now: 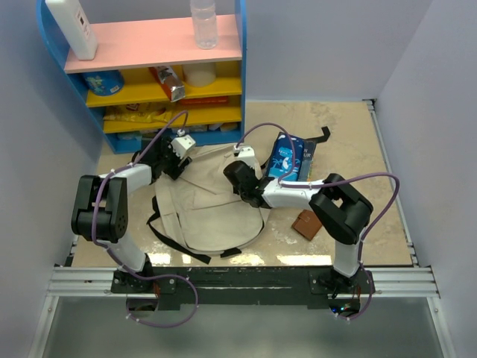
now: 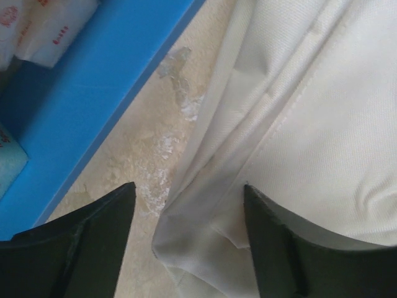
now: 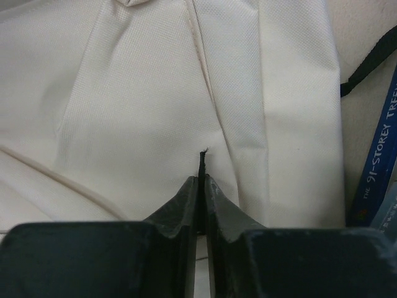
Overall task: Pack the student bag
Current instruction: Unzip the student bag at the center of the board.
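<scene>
Two-arm hold on student bag [image 1: 212, 212] | left gripper [image 2: 189, 195]: jaws spread astride bag edge | right gripper [image 3: 201, 180]: jaws pinching thin dark tab [image 3: 201, 155] | advised: clamp left first, then pull steadily.

The student bag [image 1: 212, 201] is a large, soft backpack of cream canvas. It lies flat on the table [image 1: 358, 142], a little left of the middle. Its cloth is slack and creased into long folds (stitched seams show plainly in both wrist views). Black straps [image 1: 177, 243] trail from its near and left edges onto the tabletop. Its opening cannot be made out.
</scene>
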You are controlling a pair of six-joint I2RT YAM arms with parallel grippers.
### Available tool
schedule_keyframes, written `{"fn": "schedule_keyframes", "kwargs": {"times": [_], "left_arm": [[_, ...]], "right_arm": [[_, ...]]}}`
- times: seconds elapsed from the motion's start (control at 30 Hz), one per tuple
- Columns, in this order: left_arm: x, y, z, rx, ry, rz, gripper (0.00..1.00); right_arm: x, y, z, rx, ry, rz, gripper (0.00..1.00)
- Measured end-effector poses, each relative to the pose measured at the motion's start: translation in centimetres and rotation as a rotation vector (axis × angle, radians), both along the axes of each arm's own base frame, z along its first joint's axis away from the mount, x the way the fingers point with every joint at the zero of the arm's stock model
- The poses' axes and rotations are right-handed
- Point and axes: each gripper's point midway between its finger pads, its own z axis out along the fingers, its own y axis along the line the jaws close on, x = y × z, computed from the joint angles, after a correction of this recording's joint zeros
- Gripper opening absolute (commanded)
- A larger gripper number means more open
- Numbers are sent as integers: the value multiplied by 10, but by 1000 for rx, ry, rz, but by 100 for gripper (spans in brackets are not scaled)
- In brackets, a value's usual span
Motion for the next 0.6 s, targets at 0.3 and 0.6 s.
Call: {"fn": "schedule_keyframes", "kwargs": {"times": [0.3, 0.6], "left_arm": [[-20, 11, -7, 32, 17, 0, 27], [-83, 36, -8, 95, 96, -12, 2]], "right_arm": [[0, 2, 1, 0, 0, 11, 0], [0, 22, 13, 42, -4, 73, 0]]}}
